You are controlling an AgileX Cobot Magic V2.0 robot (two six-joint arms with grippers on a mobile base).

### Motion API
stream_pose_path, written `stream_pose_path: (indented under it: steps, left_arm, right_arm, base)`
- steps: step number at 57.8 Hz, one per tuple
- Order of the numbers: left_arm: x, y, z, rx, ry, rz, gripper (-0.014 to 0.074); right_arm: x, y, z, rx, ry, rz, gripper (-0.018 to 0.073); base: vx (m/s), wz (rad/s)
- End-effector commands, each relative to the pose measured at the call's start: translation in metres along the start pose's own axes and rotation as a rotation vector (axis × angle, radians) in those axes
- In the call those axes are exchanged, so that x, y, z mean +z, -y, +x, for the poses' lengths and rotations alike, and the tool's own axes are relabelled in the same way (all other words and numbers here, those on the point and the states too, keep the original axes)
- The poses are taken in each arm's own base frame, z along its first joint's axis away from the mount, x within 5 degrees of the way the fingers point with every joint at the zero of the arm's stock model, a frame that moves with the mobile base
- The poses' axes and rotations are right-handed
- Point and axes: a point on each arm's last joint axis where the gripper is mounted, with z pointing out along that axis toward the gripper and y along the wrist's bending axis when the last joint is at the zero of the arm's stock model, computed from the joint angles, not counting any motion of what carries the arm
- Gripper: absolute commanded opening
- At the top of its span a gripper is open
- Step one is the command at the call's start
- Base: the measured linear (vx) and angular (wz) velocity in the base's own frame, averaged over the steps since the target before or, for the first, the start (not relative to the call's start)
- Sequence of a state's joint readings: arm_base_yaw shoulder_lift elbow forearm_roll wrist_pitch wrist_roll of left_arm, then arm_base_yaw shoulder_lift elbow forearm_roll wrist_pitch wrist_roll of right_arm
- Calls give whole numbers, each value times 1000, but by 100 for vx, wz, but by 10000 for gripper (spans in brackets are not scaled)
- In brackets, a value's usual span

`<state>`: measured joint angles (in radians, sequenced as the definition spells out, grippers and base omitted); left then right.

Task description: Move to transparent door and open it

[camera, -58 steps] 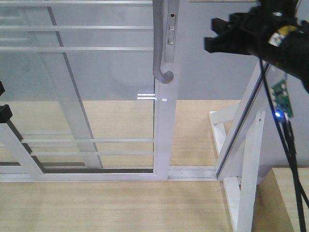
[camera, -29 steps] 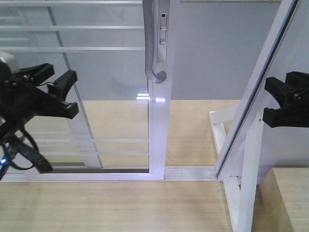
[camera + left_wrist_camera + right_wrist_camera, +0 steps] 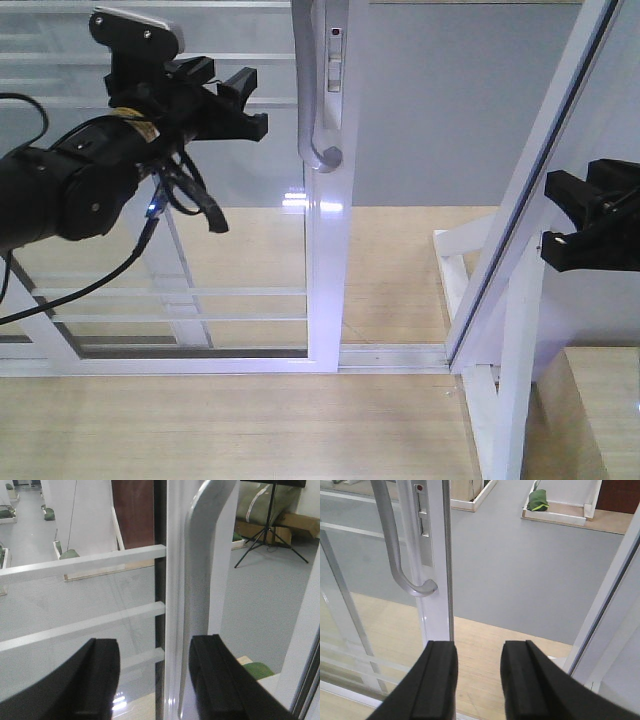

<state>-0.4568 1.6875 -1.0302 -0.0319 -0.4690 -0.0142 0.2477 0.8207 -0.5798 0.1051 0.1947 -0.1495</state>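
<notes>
The transparent door (image 3: 327, 260) is a glass panel with thin white bars in a white frame; its curved grey handle (image 3: 310, 100) hangs on the right stile. My left gripper (image 3: 256, 100) is open, raised just left of the handle. In the left wrist view the handle (image 3: 200, 570) and stile (image 3: 172, 580) stand between the open fingers of the left gripper (image 3: 157, 675), nearer the right one; I cannot tell whether they touch. My right gripper (image 3: 550, 220) is open and empty, low at the right. In its view the right gripper (image 3: 477, 680) faces the door edge (image 3: 437, 580) and handle (image 3: 395, 555).
A slanted white frame post (image 3: 530, 200) with braces stands at the right, close to my right gripper. A floor track (image 3: 395, 355) runs along the door's foot. Another barred glass panel (image 3: 150, 250) lies behind at the left. A tripod (image 3: 270, 530) stands beyond the glass.
My left arm has risen from low left up to the handle. The right gripper dropped from top right to low right, then held. The door edge sits slightly further left in view.
</notes>
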Motion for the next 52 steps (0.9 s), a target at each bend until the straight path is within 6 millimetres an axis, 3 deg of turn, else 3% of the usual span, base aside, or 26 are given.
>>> stream_pose_path:
  steps: [1, 19, 37, 52]
  left_arm:
    - [8, 6, -38, -49, 183, 18, 456]
    - [53, 28, -39, -5, 178, 84, 456]
    - [84, 30, -34, -14, 187, 80, 454]
    - [89, 28, -34, -13, 180, 76, 407]
  right_arm:
    - [-5, 2, -18, -13, 116, 20, 307]
    - [-5, 2, -18, -15, 112, 20, 307]
    - [-5, 2, -17, -15, 109, 20, 307]
    - [-5, 2, -17, -17, 109, 20, 307]
  base:
    - [0, 0]
    - [0, 0]
    - [0, 0]
    - [0, 0]
